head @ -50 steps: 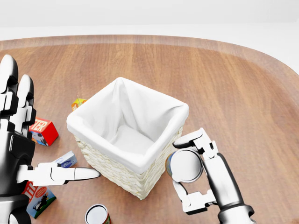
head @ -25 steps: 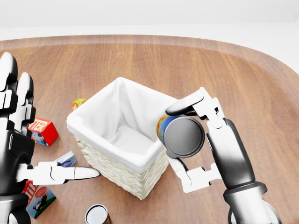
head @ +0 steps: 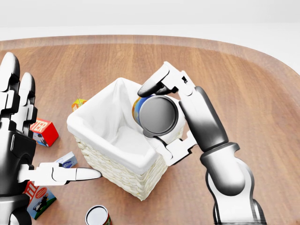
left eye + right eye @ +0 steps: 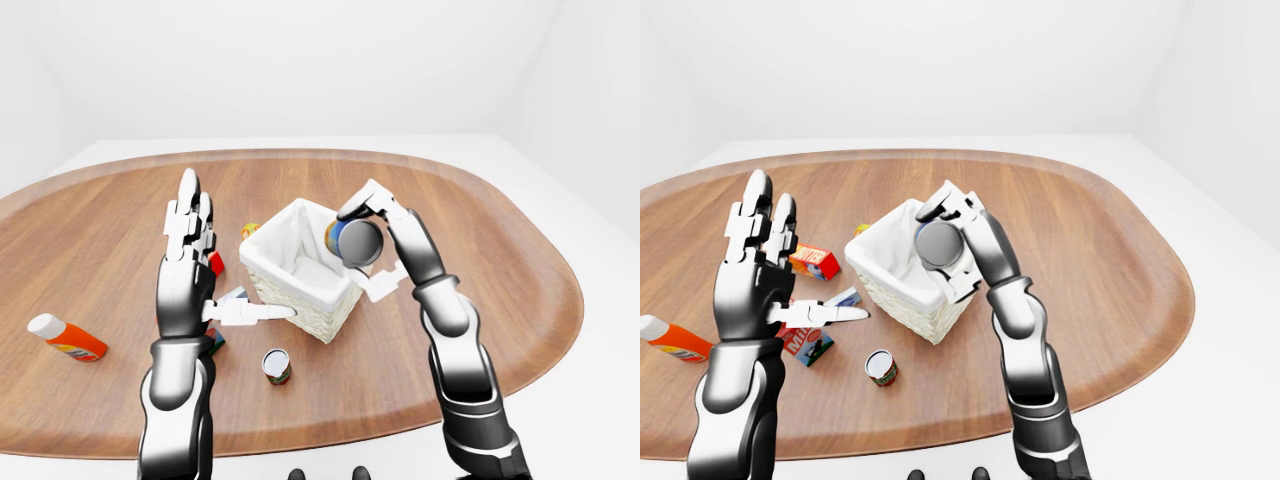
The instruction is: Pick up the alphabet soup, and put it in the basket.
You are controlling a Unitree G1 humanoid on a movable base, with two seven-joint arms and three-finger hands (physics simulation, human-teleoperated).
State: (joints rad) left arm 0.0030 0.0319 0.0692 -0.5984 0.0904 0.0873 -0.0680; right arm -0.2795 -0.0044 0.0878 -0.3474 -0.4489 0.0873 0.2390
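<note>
The soup can (image 3: 157, 116) is gripped in the right hand (image 3: 169, 117), lying on its side over the right rim of the basket (image 3: 123, 174). Pickup is judged complete; lowering and release remain. The left hand (image 3: 21, 140) is spread wide, holding nothing, left of the basket.

Head view: the basket (image 3: 123, 159) is sitting mid-table (image 3: 243, 84), with the alphabet soup (image 3: 157, 115), gripped in the right hand (image 3: 166, 115), hanging over its right rim. The left hand (image 3: 18, 140) is standing at the basket's left (fingers spread), over small boxes (image 3: 44, 132). A can (image 3: 97, 216) is standing below the basket; a bottle (image 4: 65, 339) is lying far left.
</note>
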